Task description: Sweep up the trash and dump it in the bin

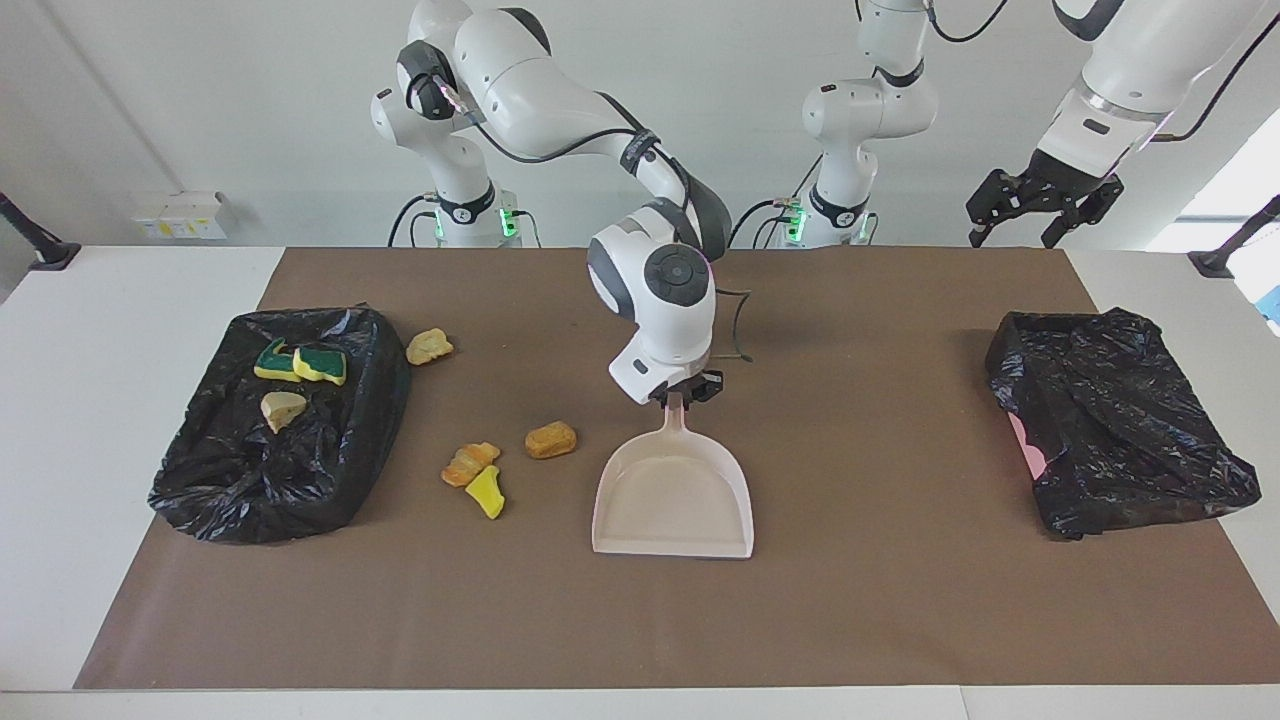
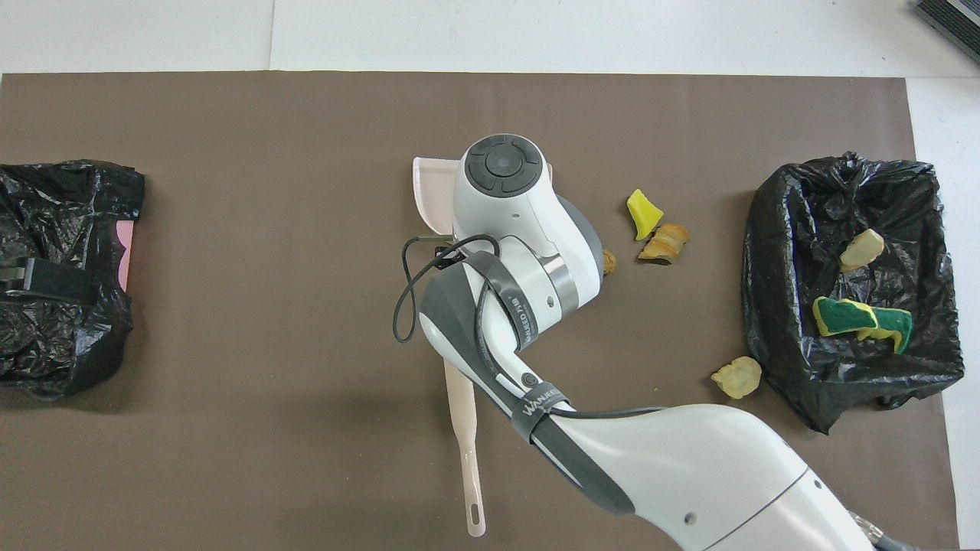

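Observation:
The beige dustpan [image 1: 672, 495] [image 2: 430, 191] lies flat on the brown mat at mid-table, with its mouth pointing away from the robots. My right gripper [image 1: 681, 392] is at the top of its handle. Trash lies loose on the mat: an orange-brown chunk [image 1: 551, 440] [image 2: 609, 262], an orange one [image 1: 470, 463] [image 2: 664, 242], a yellow one [image 1: 487, 492] [image 2: 644, 213] and a beige one [image 1: 429, 346] [image 2: 736, 377]. The black-bagged bin [image 1: 200, 480] [image 2: 773, 306] holds green-topped pieces [image 1: 300, 362] [image 2: 861, 320] and a beige chunk [image 1: 282, 408] [image 2: 861, 249]. My left gripper [image 1: 1012, 238] waits raised and open.
The beige brush [image 2: 465, 444] lies on the mat nearer to the robots than the dustpan, partly under my right arm. A second black bag [image 1: 1110, 420] [image 2: 61, 283] with a pink patch sits at the left arm's end.

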